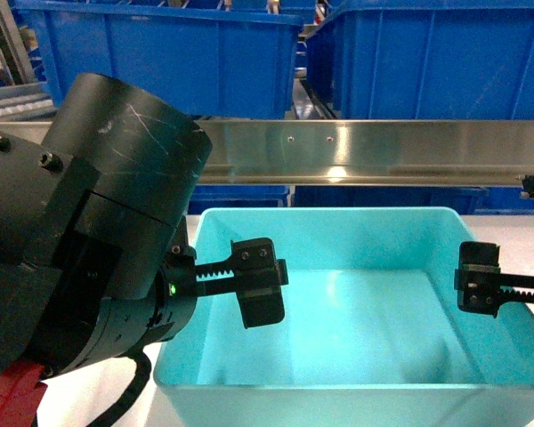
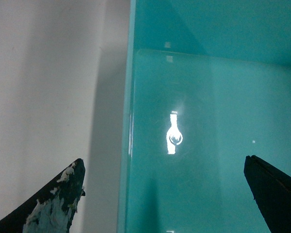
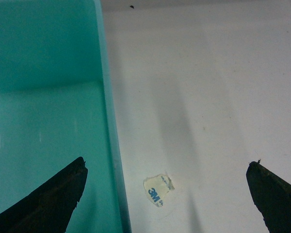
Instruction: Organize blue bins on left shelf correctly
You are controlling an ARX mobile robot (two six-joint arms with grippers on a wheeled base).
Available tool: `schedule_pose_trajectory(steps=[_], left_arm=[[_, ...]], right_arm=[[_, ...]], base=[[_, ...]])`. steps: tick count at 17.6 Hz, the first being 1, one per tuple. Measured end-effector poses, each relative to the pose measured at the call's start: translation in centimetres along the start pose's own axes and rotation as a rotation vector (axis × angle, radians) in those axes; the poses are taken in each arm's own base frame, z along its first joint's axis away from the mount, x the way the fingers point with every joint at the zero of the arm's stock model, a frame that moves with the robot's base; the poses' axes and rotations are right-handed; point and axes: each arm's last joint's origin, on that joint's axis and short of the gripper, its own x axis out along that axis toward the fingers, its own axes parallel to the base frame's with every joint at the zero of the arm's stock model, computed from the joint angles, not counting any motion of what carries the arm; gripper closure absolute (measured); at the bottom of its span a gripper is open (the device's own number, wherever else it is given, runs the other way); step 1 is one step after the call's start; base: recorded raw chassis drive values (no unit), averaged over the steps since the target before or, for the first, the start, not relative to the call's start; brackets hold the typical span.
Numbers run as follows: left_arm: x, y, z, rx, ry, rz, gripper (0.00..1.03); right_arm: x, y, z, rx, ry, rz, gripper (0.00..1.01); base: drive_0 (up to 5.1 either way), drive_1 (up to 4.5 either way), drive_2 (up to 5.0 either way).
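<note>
- I see the turquoise bin (image 1: 356,311) sitting on the white tabletop (image 3: 208,97), in front of the steel rail (image 1: 383,151) of the left shelf. It is not on the shelf yet, so I judge that the main part of the task is not done.
- Behind the rail, far from me, dark blue ribbed bins (image 1: 160,53) already stand on the rack. I cannot tell from here which free place is meant for the turquoise one.
- My left gripper (image 2: 165,194) is spread wide over the left wall of the bin: in the left wrist view one finger (image 2: 58,204) is outside above the table, and the other is inside above the bin floor. It holds nothing.
- My right gripper (image 3: 167,194) stands the same way over the right wall: one finger (image 3: 48,199) is above the inside of the bin, the other above the bare table. It is also open and empty.
- Near the right wall, a small torn piece of 3M tape backing (image 3: 158,188) lies on the table, between the right fingers.
- I judge that both arms are placed for a two-sided grasp, but neither has closed. What remains: close on both walls, lift the bin, and set it on the rollers of the shelf.
- I cannot see how high the fingertips are above the rims.
</note>
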Motion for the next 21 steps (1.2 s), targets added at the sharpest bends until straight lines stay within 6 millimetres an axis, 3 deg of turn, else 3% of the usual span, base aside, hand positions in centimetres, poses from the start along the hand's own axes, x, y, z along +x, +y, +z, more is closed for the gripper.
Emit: schedule_pose_trajectory(steps=[9, 21], left_arm=[[0.9, 0.0, -1.0, -0.032, 0.064, 0.005, 0.05], [1.4, 0.2, -2.1, -0.024, 0.106, 0.068, 0.05]], right_arm=[[1.0, 0.0, -1.1, -0.028, 0.027, -0.031, 0.03], [0.6, -0.3, -2.2, -0.053, 0.018, -0.031, 0.03]], base=[[0.0, 0.00, 0.0], [0.0, 0.00, 0.0]])
